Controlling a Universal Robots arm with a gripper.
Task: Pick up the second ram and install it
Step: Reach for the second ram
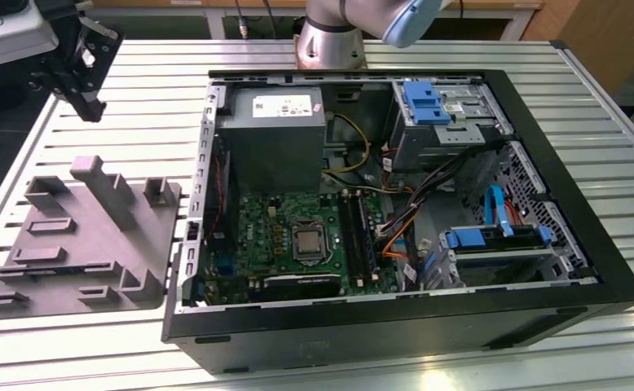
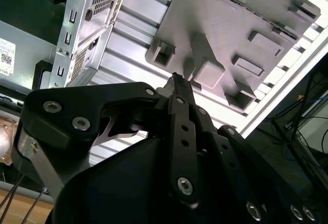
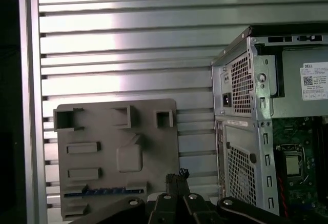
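The second ram (image 3: 95, 190) is a thin dark stick standing on its long edge in a slotted holder of the grey plastic tray (image 3: 154, 147). In the exterior view the ram (image 1: 63, 266) shows as a dark strip near the tray's (image 1: 56, 204) front. My gripper (image 1: 89, 110) hangs high above the table behind the tray, well apart from the ram. Its black fingers (image 3: 177, 179) are pressed together with nothing between them, and the tip (image 2: 177, 80) points down at the tray. The green motherboard (image 1: 279, 220) lies in the open case, with long black slots (image 1: 356, 232) beside the processor.
The open black computer case (image 1: 610, 269) fills the middle and the exterior view's right of the slatted metal table (image 1: 132, 98). Inside are a grey power supply (image 1: 268, 134), blue drive brackets (image 1: 426, 102) and loose cables (image 1: 398, 232). The tray carries several upright blocks (image 1: 105, 191).
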